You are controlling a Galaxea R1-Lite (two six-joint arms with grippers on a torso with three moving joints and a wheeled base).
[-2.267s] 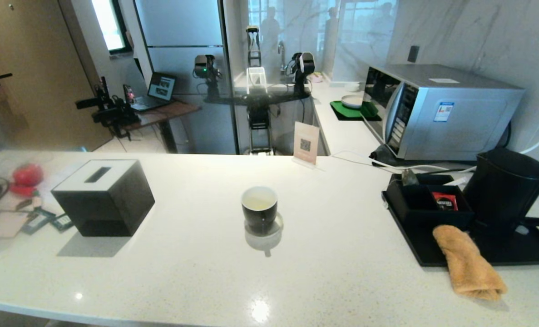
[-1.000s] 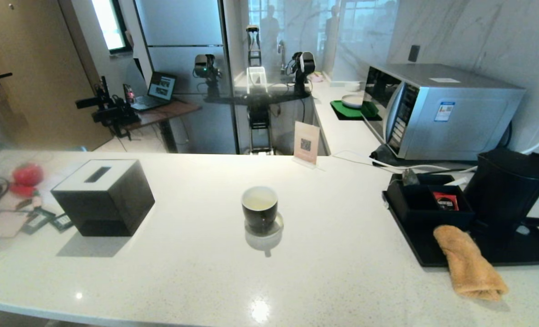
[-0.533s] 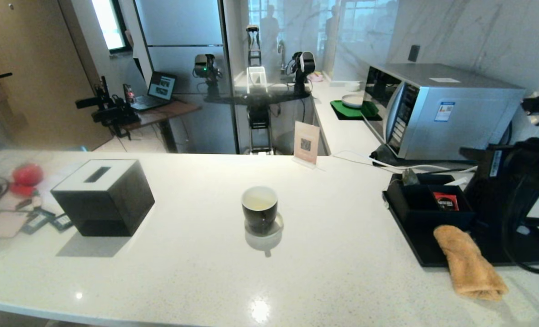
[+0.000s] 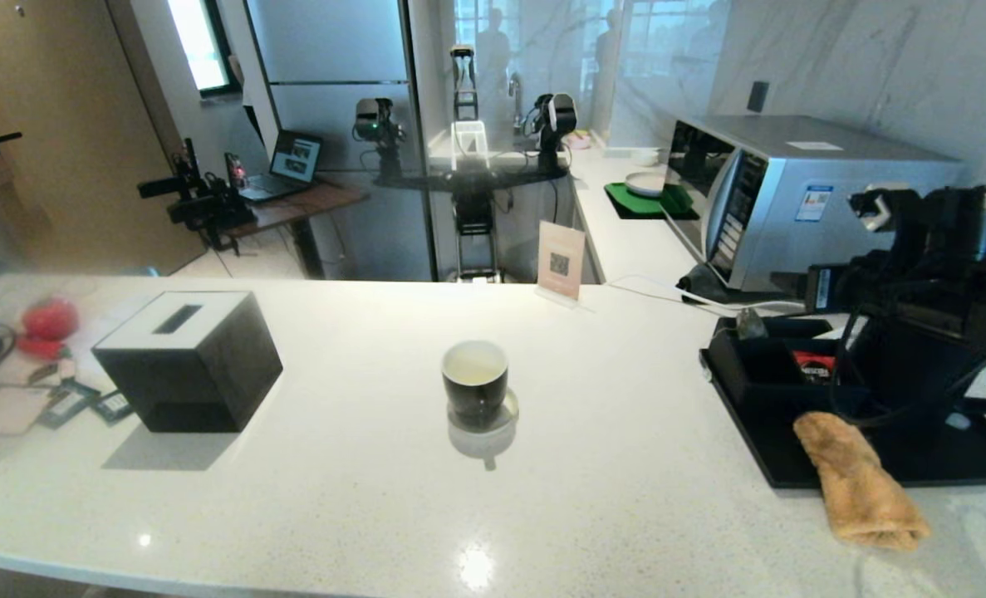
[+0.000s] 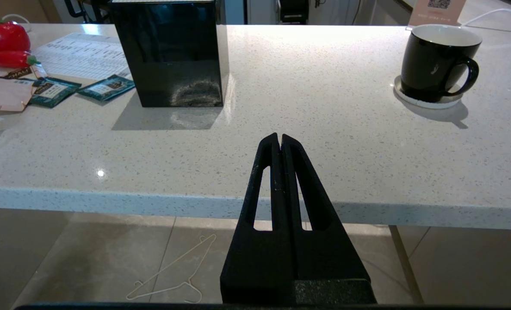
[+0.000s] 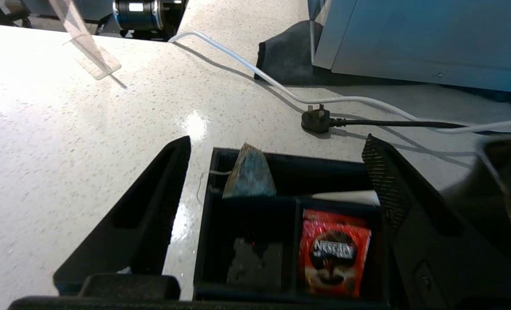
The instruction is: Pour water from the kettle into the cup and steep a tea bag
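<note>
The black cup [image 4: 474,384] stands mid-counter on a white coaster, with pale water [image 4: 473,365] inside; it also shows in the left wrist view [image 5: 436,60]. At the right, the black kettle [image 4: 916,378] stands on a black tray [image 4: 779,473], its top hidden behind my right arm. My right gripper [image 6: 277,140] hovers open over the tray's compartment box [image 6: 203,241], nothing between its fingers. The grey-green tea bag [image 6: 250,176] leans in the box's far corner, just below and ahead of the open jaws. My left gripper [image 5: 280,137] is shut, parked above the counter's front edge.
A red coffee packet [image 6: 332,254] lies in the box's other compartment. A folded orange cloth [image 4: 858,490] overhangs the tray's front. Behind are a microwave [image 4: 800,199], a plug and cables [image 6: 317,120] and a card stand [image 4: 561,262]. A black tissue box [image 4: 189,357] sits left.
My right arm came in from the right edge and moved left over the kettle toward the compartment box, and its jaws opened. The cup, kettle and left gripper did not move.
</note>
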